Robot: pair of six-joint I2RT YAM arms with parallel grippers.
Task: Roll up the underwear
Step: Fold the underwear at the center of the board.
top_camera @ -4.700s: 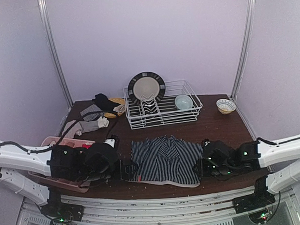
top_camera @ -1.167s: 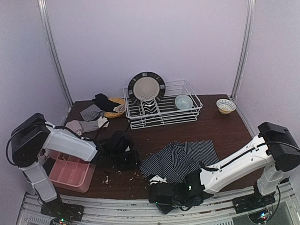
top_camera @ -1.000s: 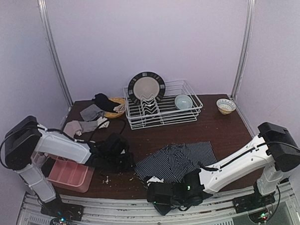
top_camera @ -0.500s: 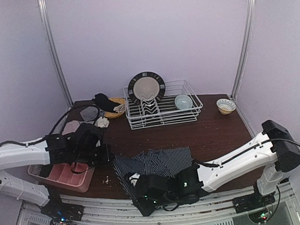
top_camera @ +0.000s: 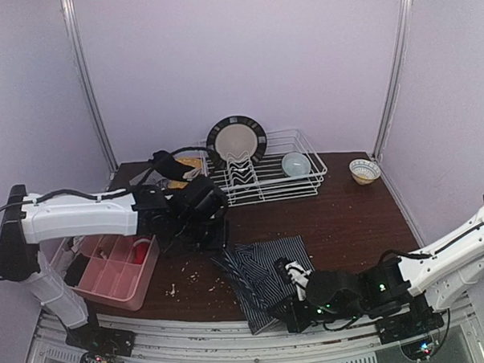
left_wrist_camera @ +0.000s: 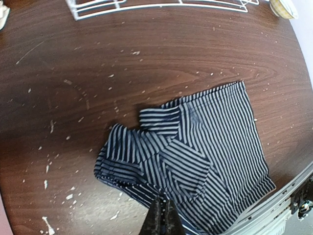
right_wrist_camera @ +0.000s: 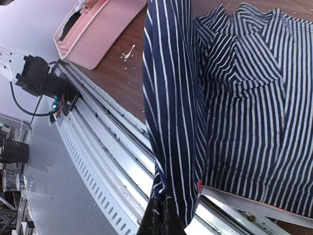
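Observation:
The black-and-white striped underwear [top_camera: 266,269] [left_wrist_camera: 205,147] [right_wrist_camera: 244,98] lies crumpled near the table's front edge. My right gripper [top_camera: 284,312] [right_wrist_camera: 164,208] is shut on a corner of it, and a taut fold runs from its tips over the front rail. My left gripper [top_camera: 218,240] [left_wrist_camera: 164,208] is shut, its tips over the cloth's left edge; the cloth's edge is pinched between them. A black underwear [top_camera: 167,162] lies at the back left. A red one [top_camera: 141,252] sits in the pink tray [top_camera: 110,280] [right_wrist_camera: 98,29].
A white wire dish rack [top_camera: 262,185] [left_wrist_camera: 146,7] holds a plate [top_camera: 236,140] and a bowl [top_camera: 296,163] at the back. A small bowl [top_camera: 364,170] stands at the back right. Pale crumbs [top_camera: 186,272] dot the wood. The metal rail [right_wrist_camera: 107,142] runs along the front edge.
My right gripper has slid to the right along the front edge, dragging the striped underwear with it. My left arm has swung right from the tray to the cloth's left side.

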